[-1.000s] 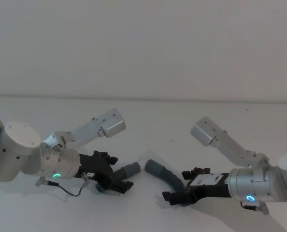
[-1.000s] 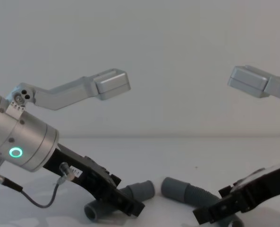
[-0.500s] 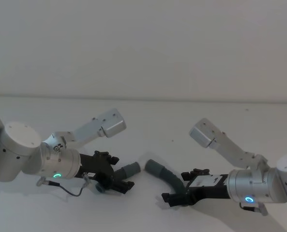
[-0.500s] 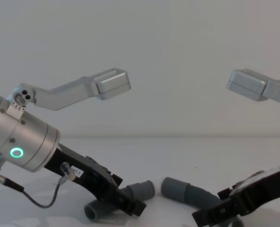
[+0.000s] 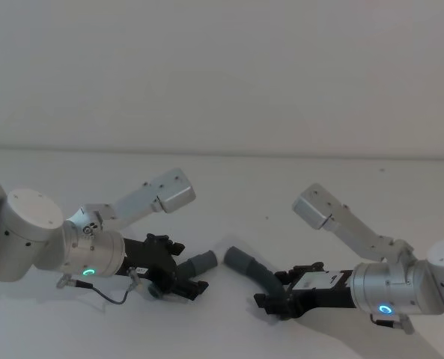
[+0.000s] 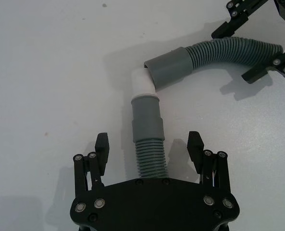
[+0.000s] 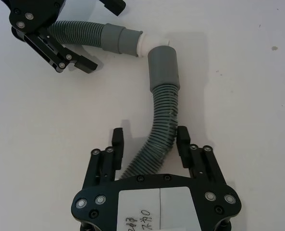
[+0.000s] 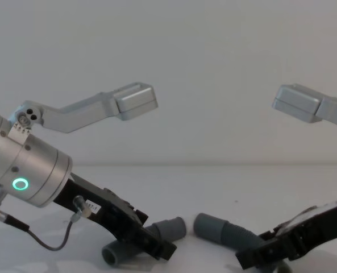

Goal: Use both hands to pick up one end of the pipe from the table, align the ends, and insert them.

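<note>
- A plain white surface (image 5: 229,187) carried everything. Both hose pieces lay flat on it near the front, between the two arms.
- The left end effector (image 5: 186,268) sat low over the surface. It was spread wide on either side of the ribbed stretch of the left hose piece (image 6: 150,154), clear of it on both sides.
- The right end effector (image 5: 275,292) was likewise spread around the ribbed stretch of the right hose piece (image 7: 162,130). One finger lay just beside the ribs, and nothing was pinched.
- Both hose pieces were curved, dark-grey ribbed tube. They looked light and bendy, so each would probably flex or droop if held far from its working end. The ribs should give the pads good purchase.
- Each piece ended in a smooth, wider grey sleeve: the left cuff (image 6: 147,118) and the right cuff (image 7: 162,65). These looked stiffer and more slippery than the ribs. The best hold was probably on the ribs just behind each cuff, firm but not crushing, so the end would not wander during alignment.
- A short white spigot (image 6: 143,82) stuck out of the left cuff. Its tip lay against, or just beside, the mouth of the right cuff, meeting it at a corner angle rather than in line, and it was not inserted.
</note>
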